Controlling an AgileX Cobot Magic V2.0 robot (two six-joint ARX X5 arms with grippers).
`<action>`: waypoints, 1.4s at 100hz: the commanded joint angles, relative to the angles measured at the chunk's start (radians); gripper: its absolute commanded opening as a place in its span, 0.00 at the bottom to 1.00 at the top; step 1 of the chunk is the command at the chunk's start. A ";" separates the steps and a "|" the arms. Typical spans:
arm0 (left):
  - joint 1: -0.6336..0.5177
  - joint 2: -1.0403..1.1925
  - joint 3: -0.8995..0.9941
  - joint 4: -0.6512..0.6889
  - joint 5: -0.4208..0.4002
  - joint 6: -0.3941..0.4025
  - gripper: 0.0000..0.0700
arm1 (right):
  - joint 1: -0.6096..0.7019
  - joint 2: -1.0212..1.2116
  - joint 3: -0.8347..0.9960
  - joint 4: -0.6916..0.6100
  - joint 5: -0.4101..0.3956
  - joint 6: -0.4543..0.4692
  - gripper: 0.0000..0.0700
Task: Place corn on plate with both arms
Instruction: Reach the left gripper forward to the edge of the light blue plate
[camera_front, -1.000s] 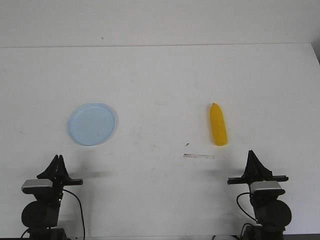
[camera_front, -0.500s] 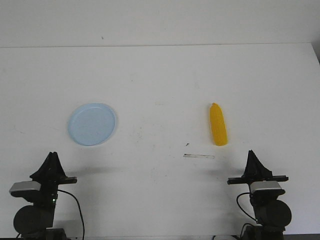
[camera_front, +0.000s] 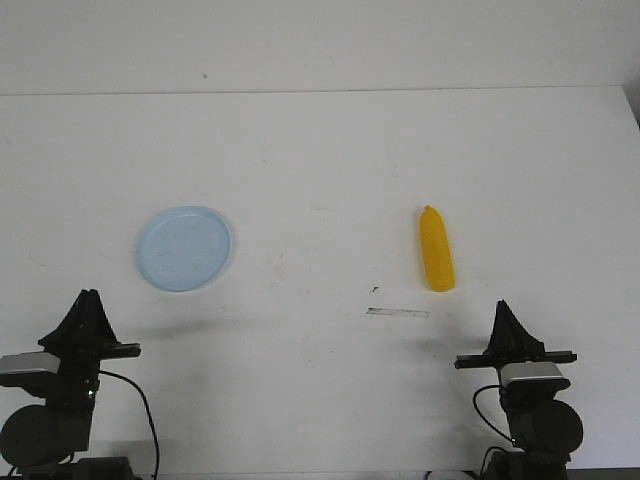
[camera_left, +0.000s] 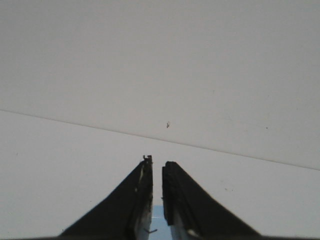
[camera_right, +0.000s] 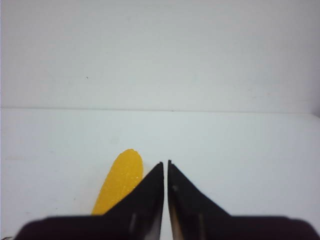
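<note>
The yellow-orange corn (camera_front: 436, 250) lies on the white table right of centre, tapered end pointing away. It also shows in the right wrist view (camera_right: 120, 180), partly hidden behind one finger. The pale blue plate (camera_front: 185, 248) lies empty left of centre; a sliver of the plate (camera_left: 159, 220) shows between the left fingers. My left gripper (camera_front: 88, 297) (camera_left: 156, 164) is shut and empty, near the front edge, below-left of the plate. My right gripper (camera_front: 502, 306) (camera_right: 165, 163) is shut and empty, near the front edge, just right of the corn's near end.
A thin pale strip (camera_front: 398, 313) lies on the table just in front of the corn. The table's far edge (camera_front: 320, 92) meets a white wall. The table's right edge (camera_front: 630, 100) shows at the far right.
My left arm has swung to the left and risen higher in the front view. The right arm, the corn and the plate have not moved.
</note>
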 joint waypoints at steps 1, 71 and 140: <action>0.000 0.046 0.045 0.016 -0.002 0.002 0.05 | 0.001 0.002 -0.001 0.013 -0.001 0.013 0.02; 0.000 0.663 0.448 -0.107 0.002 -0.042 0.06 | 0.001 0.002 -0.001 0.013 -0.001 0.013 0.02; 0.260 1.283 0.880 -0.757 0.356 -0.023 0.06 | 0.001 0.002 -0.001 0.013 -0.001 0.013 0.02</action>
